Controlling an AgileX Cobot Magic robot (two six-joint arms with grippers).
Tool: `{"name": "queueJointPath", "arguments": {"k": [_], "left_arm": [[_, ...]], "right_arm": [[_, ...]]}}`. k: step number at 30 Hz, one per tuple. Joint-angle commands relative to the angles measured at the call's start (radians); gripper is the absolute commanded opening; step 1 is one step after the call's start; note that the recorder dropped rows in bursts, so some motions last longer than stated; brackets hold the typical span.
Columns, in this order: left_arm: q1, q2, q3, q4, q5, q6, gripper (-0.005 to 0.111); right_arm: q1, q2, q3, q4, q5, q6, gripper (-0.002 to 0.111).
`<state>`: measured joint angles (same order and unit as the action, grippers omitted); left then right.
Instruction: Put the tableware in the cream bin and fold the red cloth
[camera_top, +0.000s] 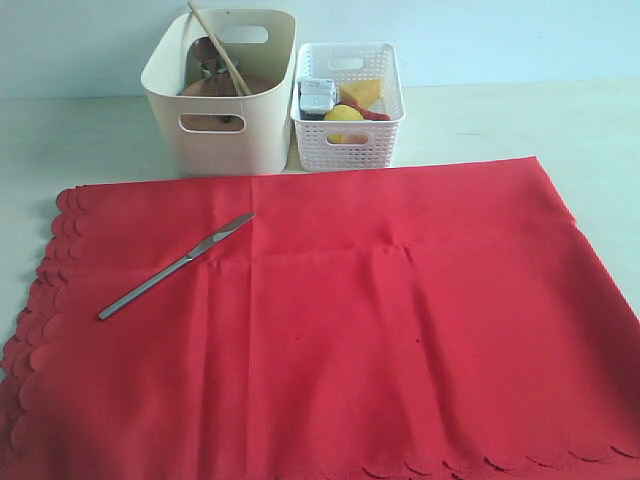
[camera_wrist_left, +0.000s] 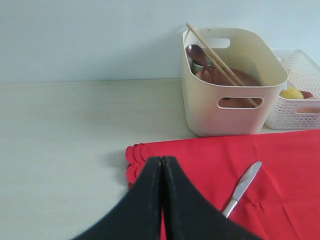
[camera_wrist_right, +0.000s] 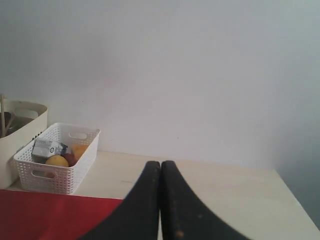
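left tool (camera_wrist_left: 162, 160), right tool (camera_wrist_right: 160, 163) — both pressed together, metal knife (camera_top: 178, 265) on red cloth (camera_top: 400, 340), cream bin (camera_top: 225, 140) beyond

No legible text or labels anywhere

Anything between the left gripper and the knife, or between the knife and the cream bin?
Nothing visible. The metal knife lies alone on the red cloth, with only bare cloth between it and the shut left gripper. Toward the cream bin there is just cloth and table; chopsticks lean across its opening.
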<state>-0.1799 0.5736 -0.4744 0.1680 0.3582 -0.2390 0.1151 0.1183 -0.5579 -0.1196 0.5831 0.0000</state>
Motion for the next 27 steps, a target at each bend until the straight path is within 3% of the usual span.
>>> {"name": "queueJointPath", "arguments": {"k": [1, 8, 13, 19, 23, 27], "left_arm": [[-0.006, 0.009, 0.0, 0.001, -0.019, -0.007, 0.001], [-0.006, 0.009, 0.0, 0.001, -0.012, -0.007, 0.001], [-0.006, 0.02, 0.0, 0.001, 0.044, -0.007, 0.001], [-0.006, 0.102, 0.0, 0.001, 0.206, -0.007, 0.001], [-0.006, 0.204, 0.0, -0.012, 0.3, 0.004, 0.001], [-0.006, 0.32, 0.0, -0.168, 0.29, 0.186, 0.001]], "right_arm": [[-0.005, -0.002, 0.112, 0.012, -0.087, 0.0, 0.0], [-0.005, -0.002, 0.308, 0.193, -0.225, 0.0, 0.0], [-0.005, -0.002, 0.42, 0.195, -0.263, 0.0, 0.0], [-0.005, -0.002, 0.555, 0.199, -0.371, 0.0, 0.0], [-0.005, -0.002, 0.558, 0.19, -0.417, 0.0, 0.0], [-0.005, -0.002, 0.558, 0.192, -0.414, 0.0, 0.0]]}}
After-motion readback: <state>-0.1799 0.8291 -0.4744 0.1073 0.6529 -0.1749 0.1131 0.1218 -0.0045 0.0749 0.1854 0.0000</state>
